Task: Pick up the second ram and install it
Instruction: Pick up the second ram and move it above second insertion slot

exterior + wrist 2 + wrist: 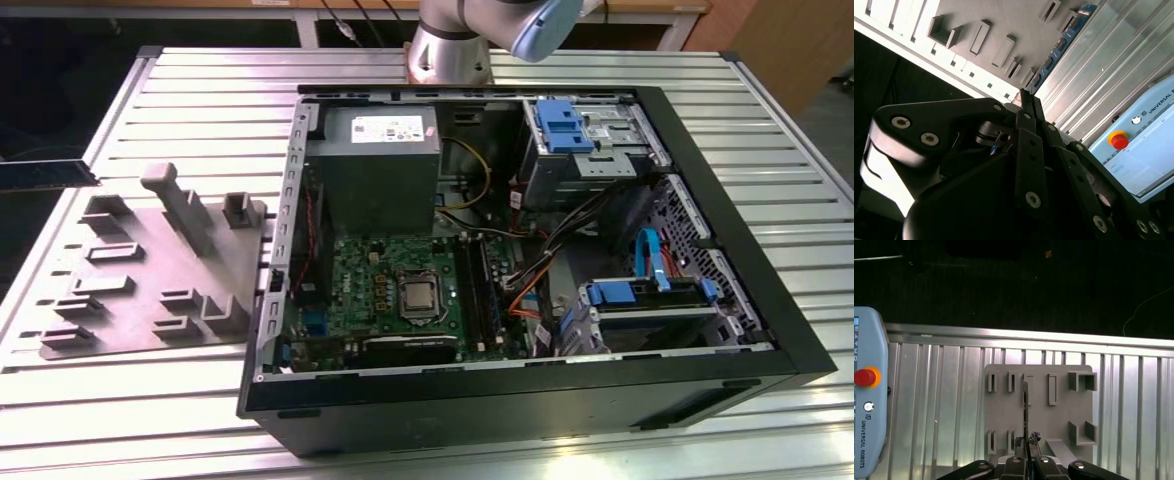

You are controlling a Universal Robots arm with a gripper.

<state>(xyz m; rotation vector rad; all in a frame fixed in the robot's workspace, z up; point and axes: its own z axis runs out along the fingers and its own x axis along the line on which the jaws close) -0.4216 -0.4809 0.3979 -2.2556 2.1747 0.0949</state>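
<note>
In both wrist views, nearest the lens: end effector (1026, 447) (1024, 97), fingers drawn together and clamped on the second ram (1025, 405) (1061, 47). Seen edge-on in the first wrist view, a thin dark line running out from between the fingers. Seen slantwise in the second wrist view, a blue-green board with dark chips reaching away from the fingertips. Held in the air over the grey fixture (1004, 415) (1019, 20).

Beneath, that fixture with its slots and pockets, flat on the slatted metal bench (944, 405) (1114, 60) and close to the bench's edge. On the same bench, well apart from the fixture, a pale blue teach pendant (869, 390) (1149, 145) with a red button (865, 377) (1119, 140).

In the exterior view, second ram (47, 176) level at the exterior view's left edge, just past the fixture (134, 290). Farther toward the exterior view's right, an open black computer case (534, 405) on the bench (200, 100), with a grey power supply (380, 150) and a green motherboard (400, 290) inside. Behind the case, the arm's base (454, 45).
</note>
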